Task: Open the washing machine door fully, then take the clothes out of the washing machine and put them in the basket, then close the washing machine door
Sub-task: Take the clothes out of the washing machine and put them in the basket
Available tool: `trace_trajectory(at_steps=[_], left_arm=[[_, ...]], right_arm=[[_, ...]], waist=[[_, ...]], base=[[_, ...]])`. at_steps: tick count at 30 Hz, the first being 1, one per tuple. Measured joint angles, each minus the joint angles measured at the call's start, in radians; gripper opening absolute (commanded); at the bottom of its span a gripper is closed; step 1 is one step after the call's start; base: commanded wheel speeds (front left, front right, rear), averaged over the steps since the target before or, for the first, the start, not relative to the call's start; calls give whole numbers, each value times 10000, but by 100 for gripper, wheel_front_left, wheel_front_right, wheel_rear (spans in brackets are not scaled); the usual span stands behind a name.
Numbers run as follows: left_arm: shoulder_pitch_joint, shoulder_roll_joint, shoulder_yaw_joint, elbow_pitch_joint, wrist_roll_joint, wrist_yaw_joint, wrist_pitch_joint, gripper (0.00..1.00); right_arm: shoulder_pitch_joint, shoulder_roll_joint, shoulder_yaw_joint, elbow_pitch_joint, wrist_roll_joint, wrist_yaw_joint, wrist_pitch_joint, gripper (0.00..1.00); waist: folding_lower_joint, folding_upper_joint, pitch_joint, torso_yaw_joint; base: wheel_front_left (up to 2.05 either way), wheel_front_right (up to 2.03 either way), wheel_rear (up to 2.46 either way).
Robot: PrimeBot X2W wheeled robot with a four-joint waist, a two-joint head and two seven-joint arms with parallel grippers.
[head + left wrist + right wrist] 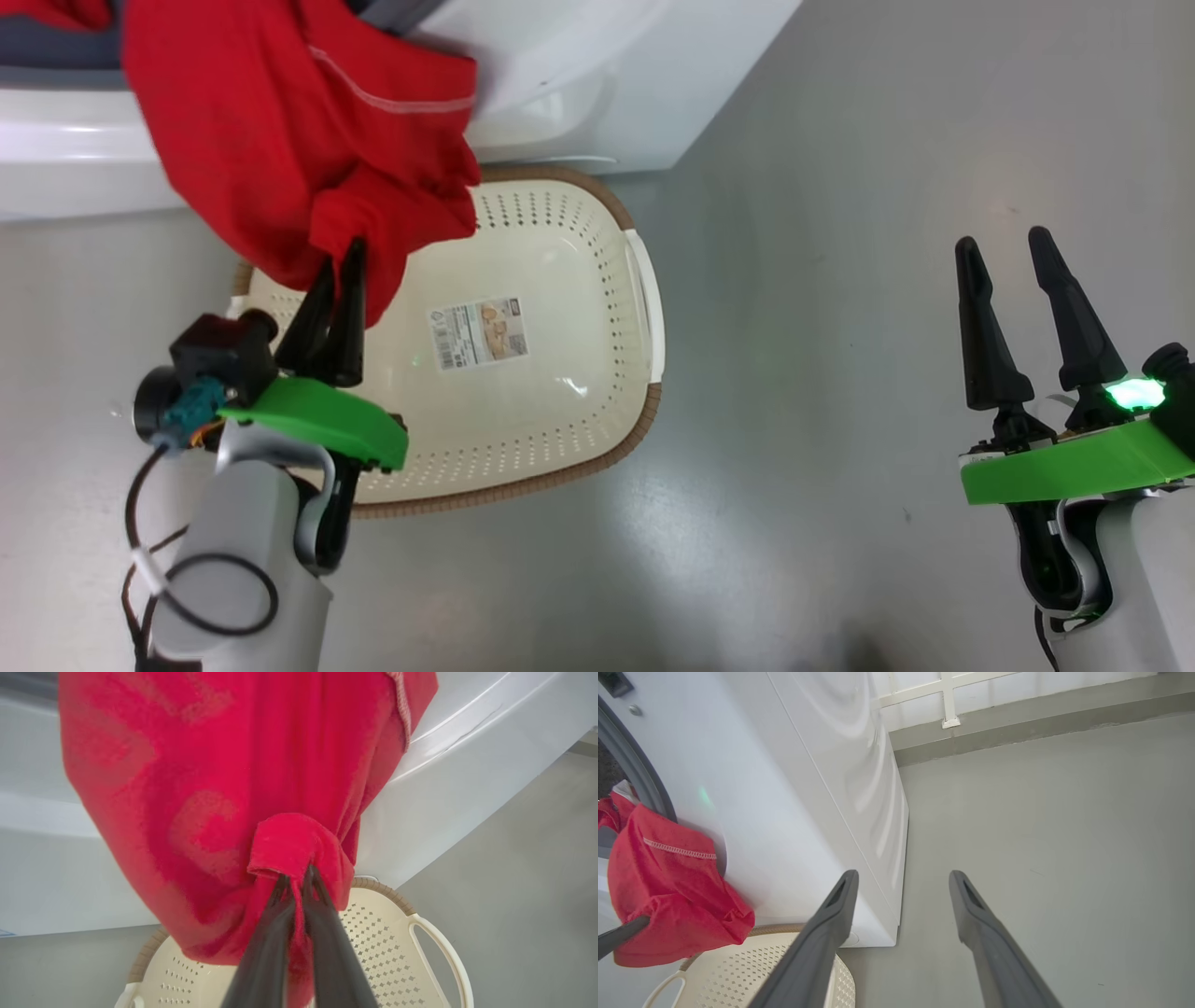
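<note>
Two grippers sit nearest. The right gripper [1004, 241] hangs over bare floor [840, 327], fingers spread apart and holding nothing. The left gripper [342, 257] is pinched tight on a fold of the red garment [299, 121]. Just past it stands the basket [579, 308], its label [478, 333] showing on the bottom. Farther on, the garment drapes down from the opening of the washing machine [579, 84], hanging over the basket's far left corner.

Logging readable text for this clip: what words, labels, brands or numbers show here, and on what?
No text can be read.
Sticker on the basket bottom: print and a small picture, too small to read.
Washing machine, red garment in the left gripper: no lettering visible.
</note>
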Motion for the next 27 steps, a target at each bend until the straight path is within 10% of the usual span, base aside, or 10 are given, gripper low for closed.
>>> trace_trajectory(at_steps=[8,13,27], left_arm=[[-843,-2,102,1256,6,-2,8,46],[-988,-2,151,1427,4,-2,8,100],[-962,-35,107,936,-295,-2,8,100]], right_arm=[[-138,86,-6,-4,-4,0,2,100],[-160,86,-6,-15,-12,0,0,100],[-160,69,-58,-13,-13,0,2,100]], waist=[[0,0,397,-177],[0,0,422,-177],[0,0,316,51]], base=[[0,0,0],[0,0,0],[0,0,0]])
